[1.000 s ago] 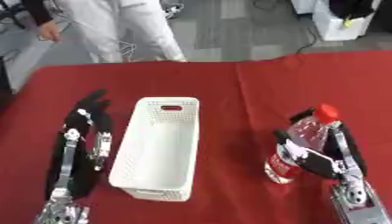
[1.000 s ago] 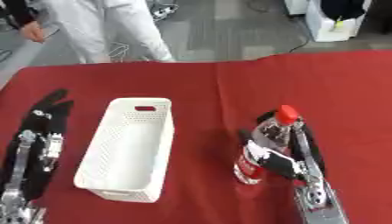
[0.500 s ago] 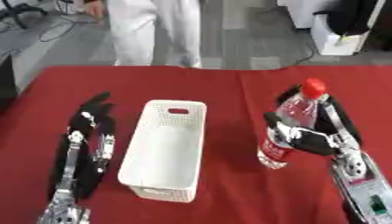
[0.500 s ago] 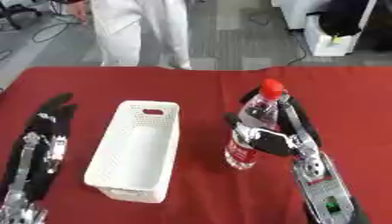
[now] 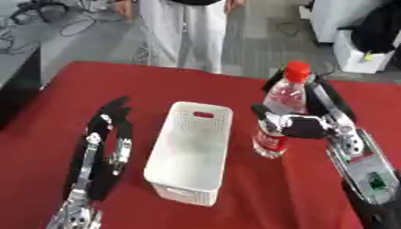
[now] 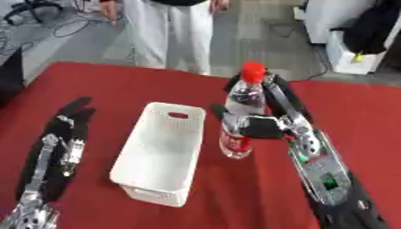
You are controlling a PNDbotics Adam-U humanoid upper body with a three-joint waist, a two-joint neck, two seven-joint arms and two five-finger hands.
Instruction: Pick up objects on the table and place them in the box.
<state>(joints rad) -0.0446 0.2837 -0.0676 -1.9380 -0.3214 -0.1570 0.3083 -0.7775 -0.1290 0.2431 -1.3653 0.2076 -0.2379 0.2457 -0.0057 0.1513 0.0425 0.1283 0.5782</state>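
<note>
**One bottle gripped, one box waiting**

One clear plastic bottle (image 5: 282, 117) with a red cap and red label is being held upright by the right hand (image 5: 307, 120), with the fingers and thumb being curled round its middle. The bottle is being kept just beside the white box (image 5: 193, 151), at about three o'clock from it, over the red table (image 5: 149, 85). Its base is being carried clear of the cloth.

The carry step is judged to be in hand: the object is being gripped, but is not yet being placed. For the next move, the bottle is likely needing to be raised above the box rim, shifted toward nine o'clock until it is over the opening, then lowered and released. Though the bottle is taller than the box walls, it can be lowered in upright through the open top.

The left hand (image 5: 112, 126) is being held above the table at nine o'clock from the box, fingers straight and holding nothing.

Counted: one bottle, one box, two hands. No other loose objects are being seen on the cloth, and nothing is being seen inside the box.
</note>
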